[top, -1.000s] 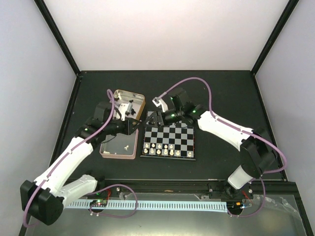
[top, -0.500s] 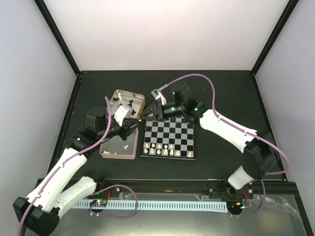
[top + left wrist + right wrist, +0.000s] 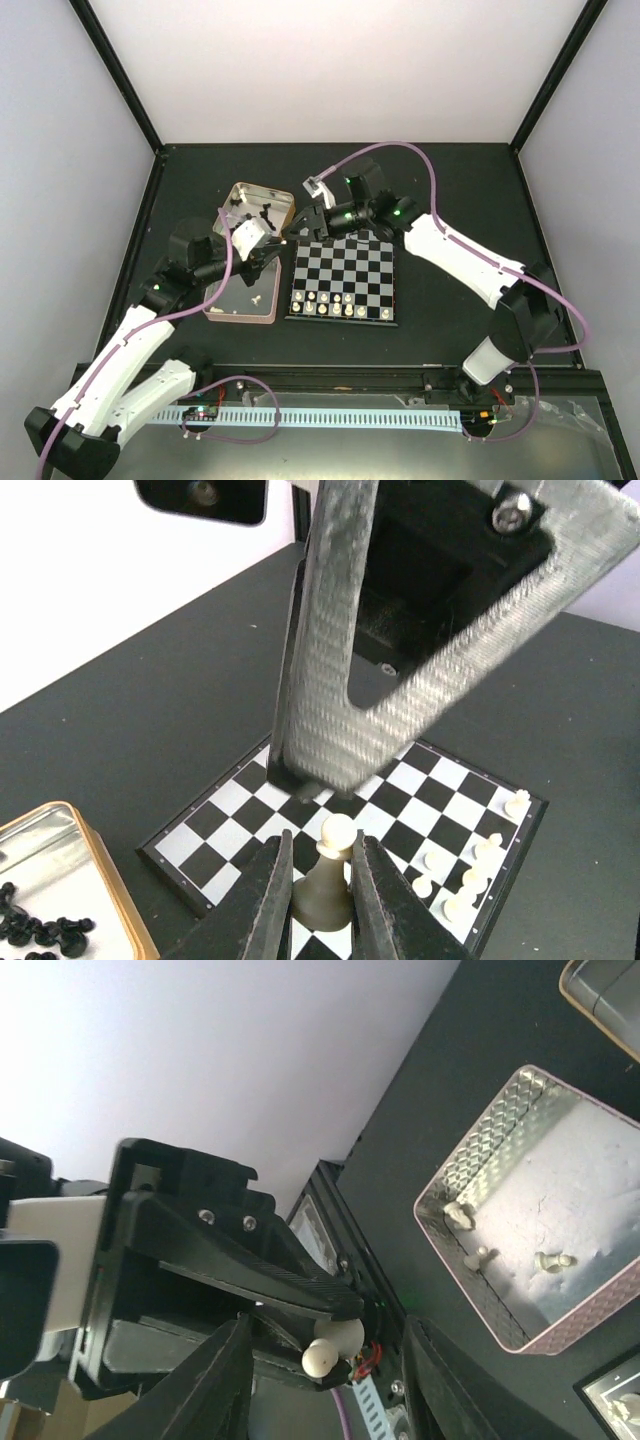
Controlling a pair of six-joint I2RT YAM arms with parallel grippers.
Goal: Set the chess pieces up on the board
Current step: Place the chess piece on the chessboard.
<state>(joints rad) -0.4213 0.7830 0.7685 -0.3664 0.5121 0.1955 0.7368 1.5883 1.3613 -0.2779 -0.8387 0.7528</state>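
Note:
My left gripper is shut on a cream-white pawn and holds it in the air above the board's far left corner. The right gripper faces it from the right. In the right wrist view its open fingers stand on either side of the pawn without touching it. In the left wrist view, the right gripper's grey fingers loom just beyond the pawn. Several white chess pieces stand on the board's near rows.
A gold tin with black pieces sits beyond the board's left corner. A pink tin left of the board holds a few white pieces. The right arm's purple cable arcs over the board's far side.
The right gripper has swung left to meet the left gripper, and its jaws are still open around the pawn. The left gripper has lifted the pawn slightly up and away.

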